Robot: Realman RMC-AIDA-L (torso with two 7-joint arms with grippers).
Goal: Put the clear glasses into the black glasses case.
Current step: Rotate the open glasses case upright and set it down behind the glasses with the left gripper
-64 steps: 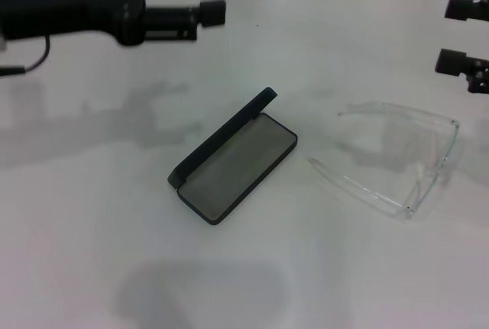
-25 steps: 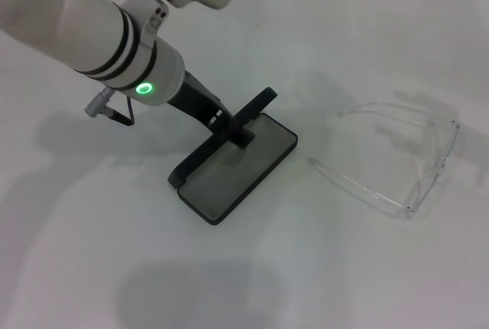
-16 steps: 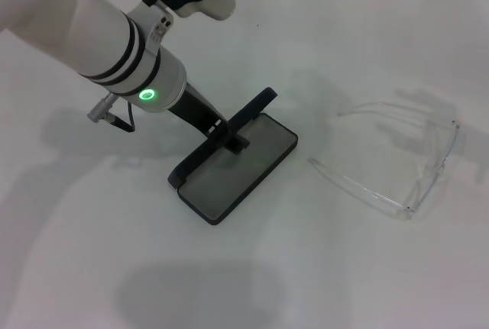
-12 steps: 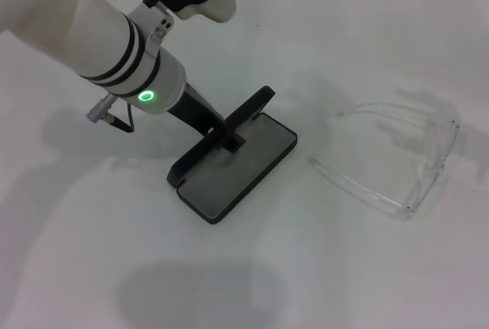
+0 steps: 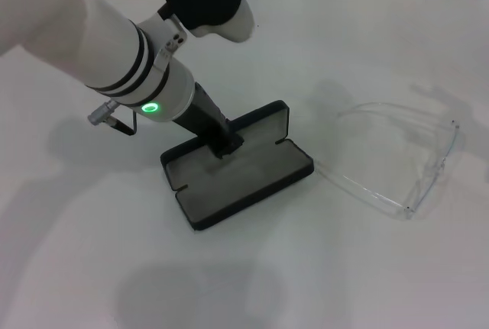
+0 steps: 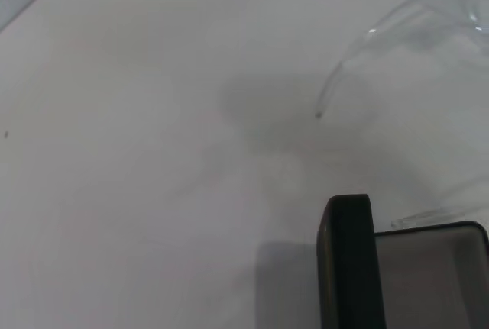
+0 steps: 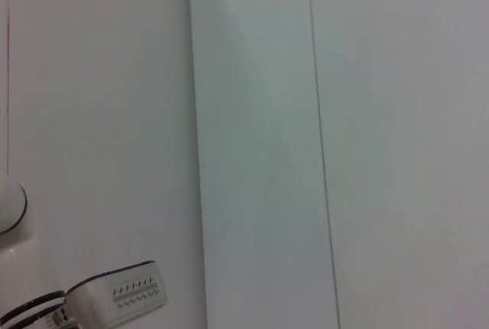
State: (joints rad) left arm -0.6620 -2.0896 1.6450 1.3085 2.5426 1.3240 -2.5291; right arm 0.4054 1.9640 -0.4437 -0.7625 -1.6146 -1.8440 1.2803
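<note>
The black glasses case lies open in the middle of the white table, grey lining up, with its lid standing along the far side. My left gripper reaches down from the upper left and sits against the lid near its middle. The left wrist view shows the lid's edge and part of the case's lining close up. The clear glasses rest unfolded to the right of the case, one temple tip right at its edge; both temple tips show in the left wrist view. The right gripper is out of view.
The left arm's white forearm with a green light crosses the table's upper left. The right wrist view shows only a pale wall and a bit of the robot's body.
The left arm has come down and the case has swung round with it, now lying more crosswise with its right end closer to the glasses. The glasses have not moved.
</note>
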